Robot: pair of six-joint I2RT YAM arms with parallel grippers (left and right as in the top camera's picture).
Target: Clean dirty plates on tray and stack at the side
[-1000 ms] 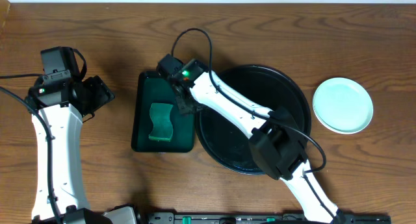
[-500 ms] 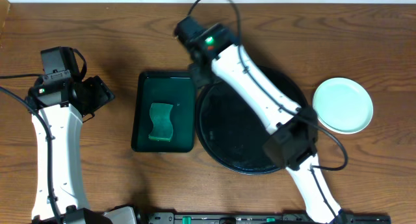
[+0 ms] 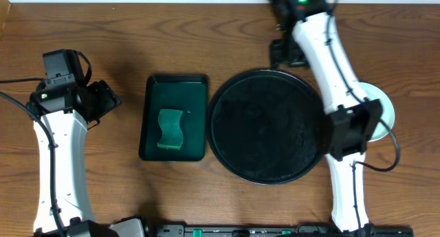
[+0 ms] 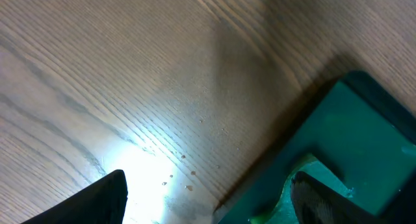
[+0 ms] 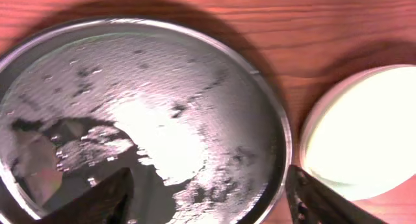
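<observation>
Right of the tray (image 3: 261, 127), just beside its rim, lie the plates (image 3: 382, 108), white and partly hidden under the right arm (image 3: 330, 65). How many are stacked cannot be told. Tray itself: bare and wet, no plate on it.

Right gripper (image 3: 282, 53): above the tray's far rim, jaws spread wide, nothing between them. Left gripper (image 3: 106, 99): well apart from the tray, beyond the green tray (image 3: 155, 93) and its sponge (image 3: 170, 129), jaws likewise wide and empty.

Finding: from the right jaws the plates lie to the right and nearer the robot, past the tray's right rim. Being round, they offer no long axis to align to. The right arm is much the nearer.

Judgement: with no plate on the tray, the cleaning appears done. Any further move would be only to square the stack.
</observation>
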